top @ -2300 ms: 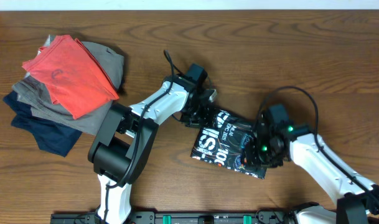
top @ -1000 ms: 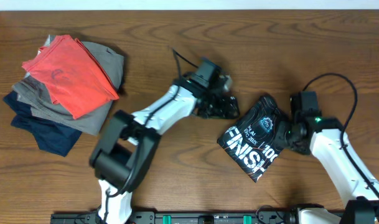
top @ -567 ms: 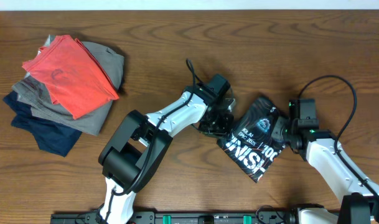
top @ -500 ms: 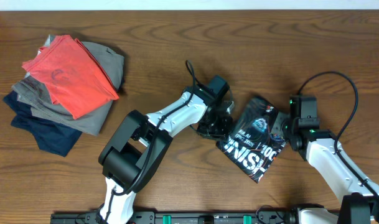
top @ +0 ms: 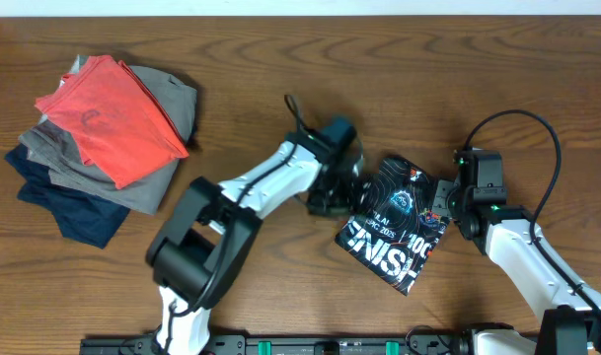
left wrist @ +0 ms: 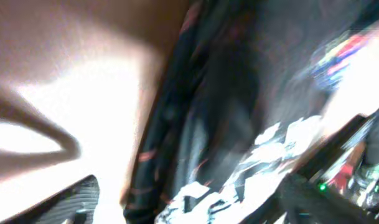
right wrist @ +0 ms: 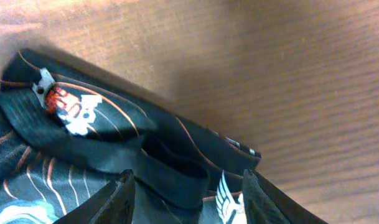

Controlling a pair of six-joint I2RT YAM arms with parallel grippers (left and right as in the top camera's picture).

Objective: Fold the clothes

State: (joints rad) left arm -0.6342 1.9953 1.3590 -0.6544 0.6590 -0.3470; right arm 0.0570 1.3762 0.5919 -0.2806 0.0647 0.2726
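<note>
The black jersey (top: 394, 222), with orange contour lines and white lettering, lies folded and tilted on the wooden table between my two arms. My left gripper (top: 341, 192) is at its left edge. The left wrist view is blurred and partly filled by the jersey (left wrist: 239, 93). Both fingers show there, wide apart, so the jaws are open. My right gripper (top: 446, 209) is at the jersey's right edge. In the right wrist view it (right wrist: 188, 180) is open, its fingers wide apart on either side of the folded black layers (right wrist: 83, 143).
A pile of folded garments lies at the far left: a red shirt (top: 112, 118) on top, grey (top: 172, 104) under it and navy (top: 63, 202) at the bottom. Arm cables loop above the left wrist (top: 292, 108) and the right wrist (top: 537, 138).
Over the last two seconds the jersey slid right and turned, then shifted a little back to the left. Both grippers stayed at its edges and moved with it.
</note>
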